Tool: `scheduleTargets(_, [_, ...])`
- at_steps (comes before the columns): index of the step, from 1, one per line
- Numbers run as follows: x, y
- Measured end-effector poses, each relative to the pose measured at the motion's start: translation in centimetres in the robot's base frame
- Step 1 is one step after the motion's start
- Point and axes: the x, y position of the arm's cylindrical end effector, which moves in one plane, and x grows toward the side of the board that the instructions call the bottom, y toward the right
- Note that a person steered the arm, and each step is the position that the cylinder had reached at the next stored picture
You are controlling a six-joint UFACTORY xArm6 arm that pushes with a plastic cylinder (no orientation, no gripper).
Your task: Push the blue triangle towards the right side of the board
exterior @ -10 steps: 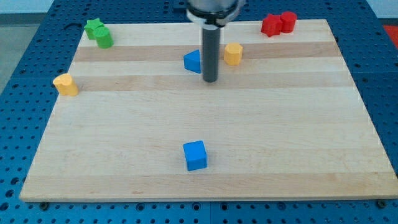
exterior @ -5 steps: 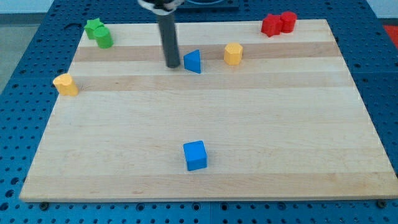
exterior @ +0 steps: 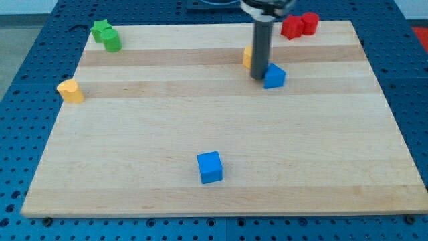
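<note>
Camera view, my tip (exterior: 259, 77) touching blue triangle's (exterior: 274, 77) left side

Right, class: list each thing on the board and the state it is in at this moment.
My tip: down, at blue triangle's left.
Blue triangle: right of centre, beside tip.
Yellow block: partly hidden behind rod.
Blue cube: alone, near bottom.
Yellow block: left edge.
Green blocks: top-left.
Red blocks: top-right.

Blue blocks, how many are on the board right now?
2. The blue triangle sits right of centre near the view's top, against my tip on its left; the blue cube lies near the view's bottom centre.
</note>
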Motion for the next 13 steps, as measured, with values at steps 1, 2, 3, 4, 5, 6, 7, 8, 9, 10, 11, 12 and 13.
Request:
scheduleTargets(1, [0.2,4.9])
scheduleTargets(2, [0.2,6.7])
scheduleTargets(3, [0.2,4.3])
scheduleTargets(4, [0.2,-1.0])
scheduleTargets(5, [2.2,-1.7])
scheduleTargets(6, [5.2,-0.3])
scheduleTargets(7, [5.6,2.2])
scheduleTargets(8, [5.6,5.0])
scheduleTargets(9, [5.6,6.8])
scheduleTargets(10, [5.3,7.5])
scheduleTargets(11, [5.1,7.5])
scheduleTargets(12, [7.7,7.8])
scheduleTargets(13, [12.8,8.9])
